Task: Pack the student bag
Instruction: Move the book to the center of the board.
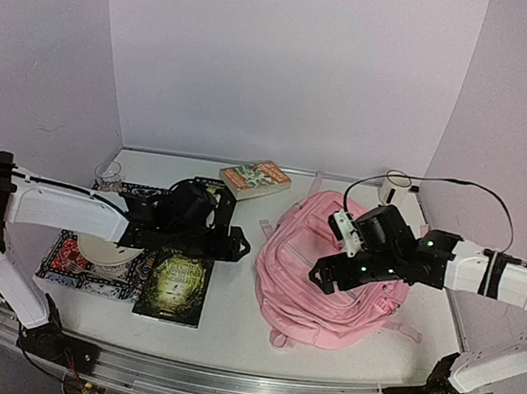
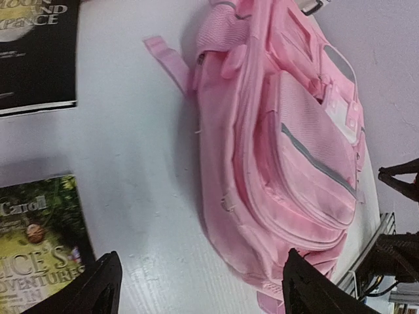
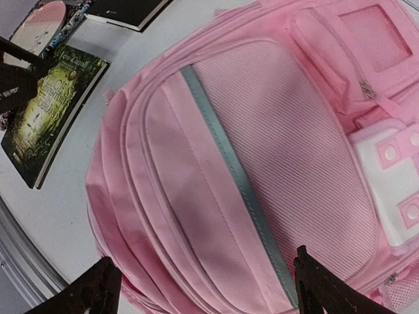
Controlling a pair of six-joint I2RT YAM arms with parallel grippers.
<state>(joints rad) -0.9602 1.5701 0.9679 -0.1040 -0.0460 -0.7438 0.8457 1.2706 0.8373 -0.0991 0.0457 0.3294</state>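
The student bag point(image 1: 329, 292) is a pink backpack lying flat on the white table, front pockets up, at centre right. Its zips look shut in the right wrist view, where the student bag point(image 3: 262, 144) shows a grey strip and a white patch. My right gripper point(image 1: 328, 263) hovers over the bag's left half, open, and in its own view the right gripper point(image 3: 204, 258) has nothing between its fingers. My left gripper point(image 1: 238, 232) is just left of the bag, open and empty. In its own view the left gripper point(image 2: 200, 261) is above bare table beside the student bag point(image 2: 281, 150).
A green book point(image 1: 175, 287) lies under the left arm, beside a patterned cloth mat with a white plate point(image 1: 103, 252) on it. An orange book point(image 1: 254, 179) and a clear cup point(image 1: 107, 175) stand at the back. A white mug sits back right.
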